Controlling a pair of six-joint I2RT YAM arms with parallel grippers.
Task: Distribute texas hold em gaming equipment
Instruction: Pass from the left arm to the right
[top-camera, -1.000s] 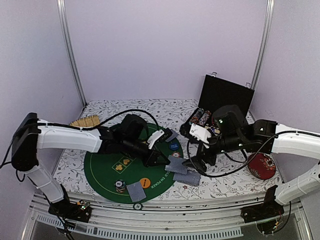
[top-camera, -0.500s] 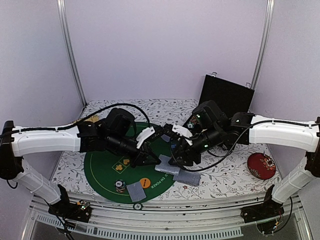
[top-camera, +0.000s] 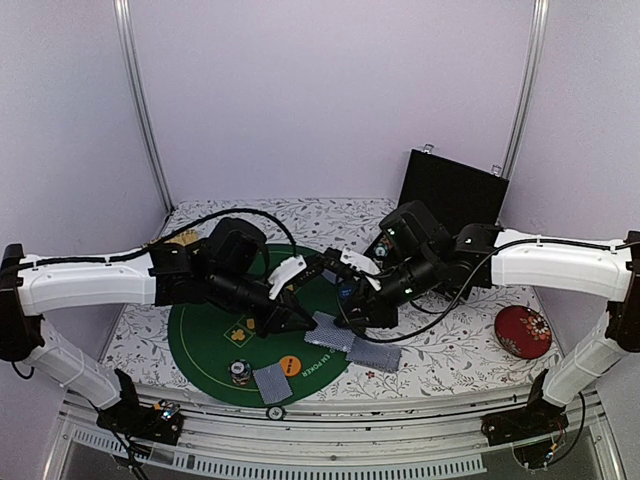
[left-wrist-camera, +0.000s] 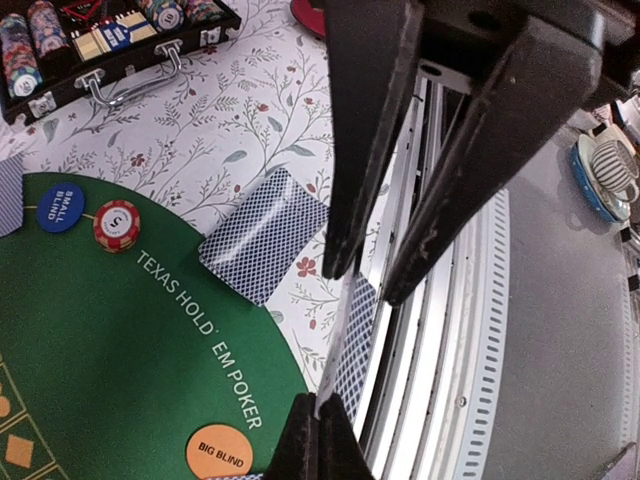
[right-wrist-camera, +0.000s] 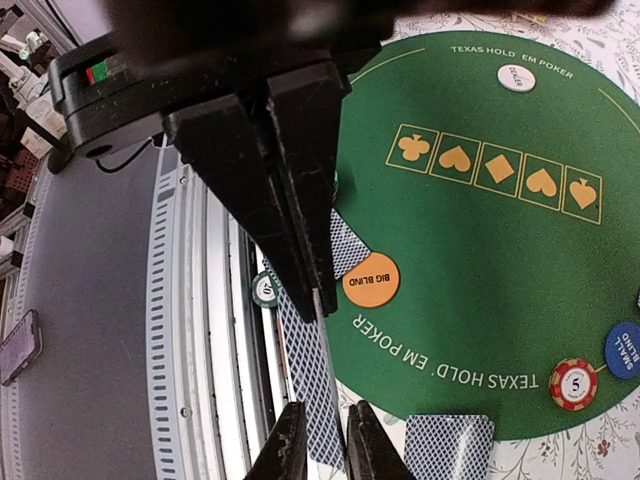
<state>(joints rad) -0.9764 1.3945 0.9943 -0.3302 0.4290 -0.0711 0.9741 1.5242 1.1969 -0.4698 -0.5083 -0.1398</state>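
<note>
Over the right edge of the green poker mat my two grippers meet tip to tip. The left gripper is shut on one end of a blue-backed playing card, seen edge-on. The right gripper straddles the card's other end. Its jaws stand narrow, and a slim gap still shows beside the card. Other cards lie face down at the mat's edge, on the cloth and near the front. On the mat sit the orange big-blind button, blue small-blind button, red chip and white dealer button.
An open black chip case with rows of chips stands at the back right. A red round disc lies at the right on the floral cloth. A green chip rests on the front rail and a striped chip on the mat's front. Cables trail from both arms.
The right arm swung left from near the case to meet the left gripper, and its jaws narrowed from wide open around the held card. The left gripper shifted a little to the left and rose.
</note>
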